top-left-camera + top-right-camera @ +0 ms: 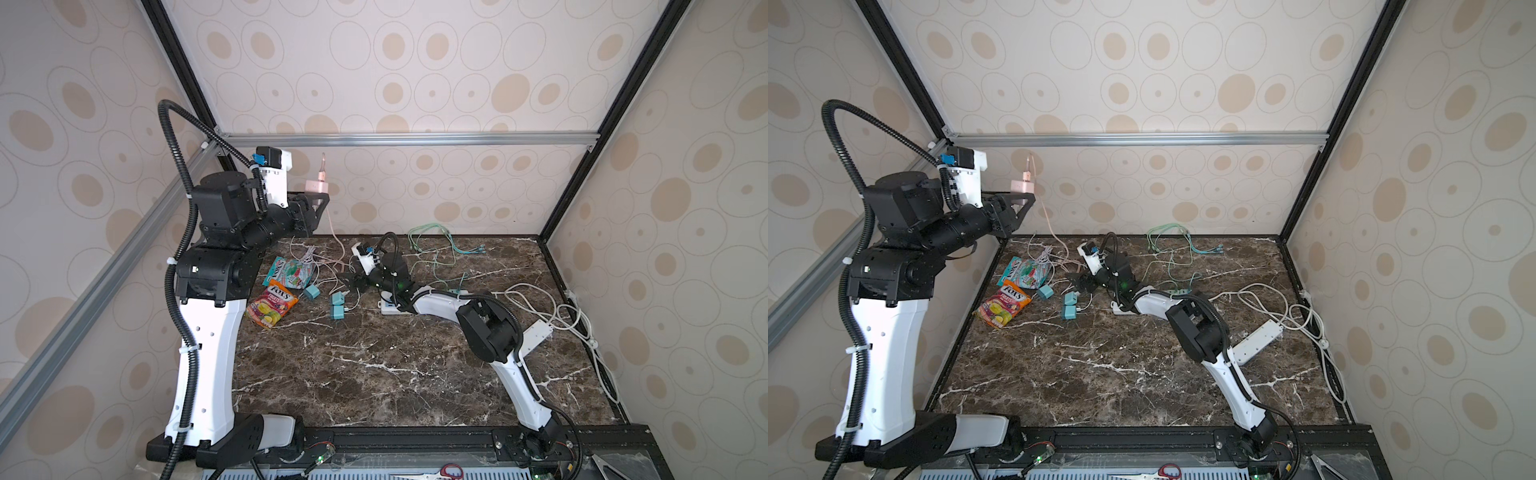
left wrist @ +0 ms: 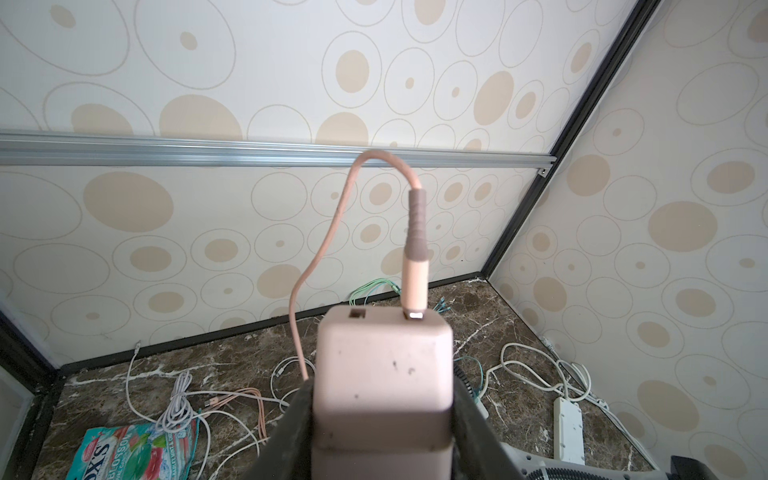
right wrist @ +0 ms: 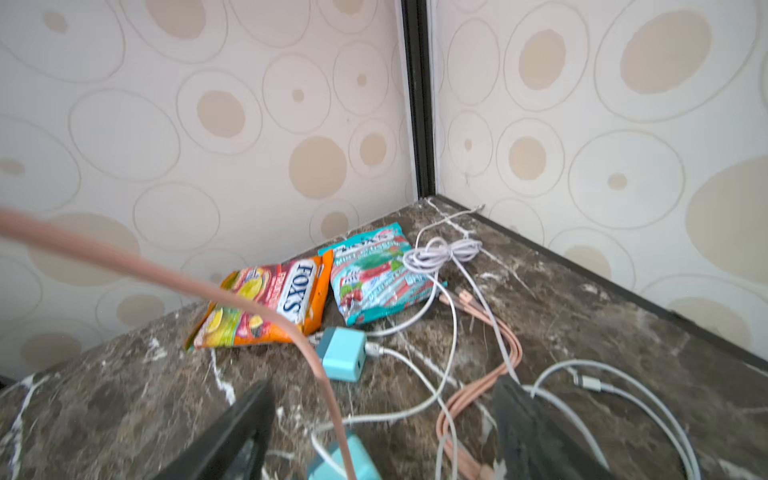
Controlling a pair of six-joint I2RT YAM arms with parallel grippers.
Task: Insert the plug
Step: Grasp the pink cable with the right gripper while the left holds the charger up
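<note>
**Gripper State and Item Count**

In both top views, we see the left gripper pinching the pink charger high above the table's rear left. The right gripper hangs spread beside three teal chargers.

Left wrist: one pink cable occupies one of the charger's two ports.

Right wrist: two teal chargers and two candy bags show.

Your left pincer hangs above the far-left corner of the desk with a charger between its jaws. A cable plugged into the charger's top drops to the desk. Below, two candy bags lie at far left, one behind the other. Just right of them sit three other chargers, and your right pincer hovers just right of those. One power strip lies under the right arm, a second power strip near the right edge.
</note>
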